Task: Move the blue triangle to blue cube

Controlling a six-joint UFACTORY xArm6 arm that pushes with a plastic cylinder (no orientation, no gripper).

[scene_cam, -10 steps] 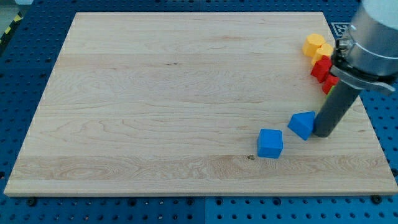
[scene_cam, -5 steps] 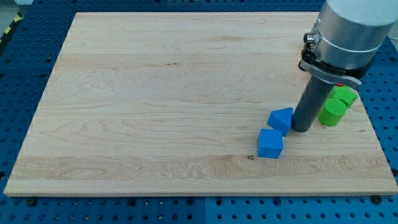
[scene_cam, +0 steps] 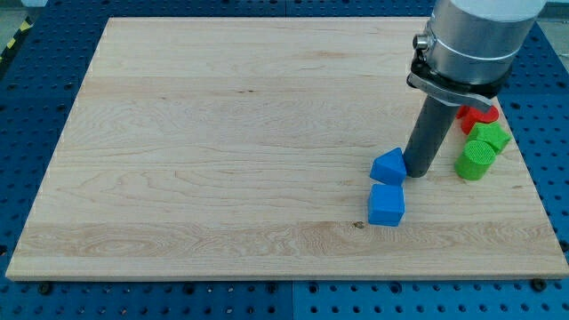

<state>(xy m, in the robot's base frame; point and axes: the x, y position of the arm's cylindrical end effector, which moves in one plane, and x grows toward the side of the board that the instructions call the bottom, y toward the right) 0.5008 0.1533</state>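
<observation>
The blue triangle [scene_cam: 388,166] lies on the wooden board [scene_cam: 222,142] at the lower right. The blue cube [scene_cam: 386,205] sits just below it; the two look as if they touch or nearly touch. My tip [scene_cam: 416,173] stands on the board right against the triangle's right side. The dark rod rises up to the view's right into the grey arm body.
To the right of the rod are two green blocks, a cylinder [scene_cam: 474,160] and another green block [scene_cam: 490,136], with a red block [scene_cam: 477,115] above them, partly hidden by the arm. All sit near the board's right edge.
My tip has moved to the view's left and pushed the blue triangle left, from right of the cube to just above it. The arm now hides the yellow blocks and uncovers the green ones.
</observation>
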